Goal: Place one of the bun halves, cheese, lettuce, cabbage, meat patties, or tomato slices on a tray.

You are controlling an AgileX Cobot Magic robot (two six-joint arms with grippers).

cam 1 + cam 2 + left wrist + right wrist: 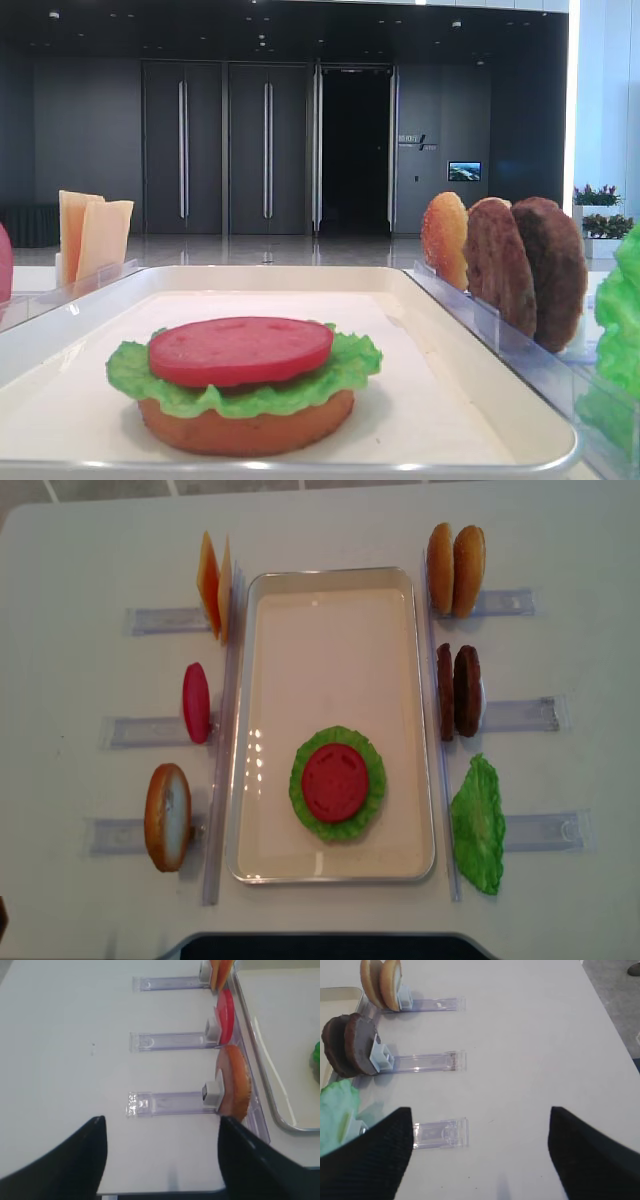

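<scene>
The cream tray (260,680) lies mid-table and carries a stack: a flat bun half (245,428), lettuce (300,785) and a tomato slice (337,783) on top. Left of the tray, cheese (215,585), a tomato slice (196,702) and a domed bun half (167,817) stand in racks. On the right stand two bun halves (455,570), two meat patties (458,690) and a lettuce leaf (478,823). My left gripper (161,1125) hovers open over bare table beside the domed bun half (235,1085). My right gripper (480,1110) is open and empty near the lettuce leaf (337,1110). No cabbage shows.
Clear slotted racks (150,620) stick out from both long sides of the tray, and one rack end (440,1135) lies just ahead of my right gripper's left finger. The table's near edge (165,1191) runs right under my left gripper.
</scene>
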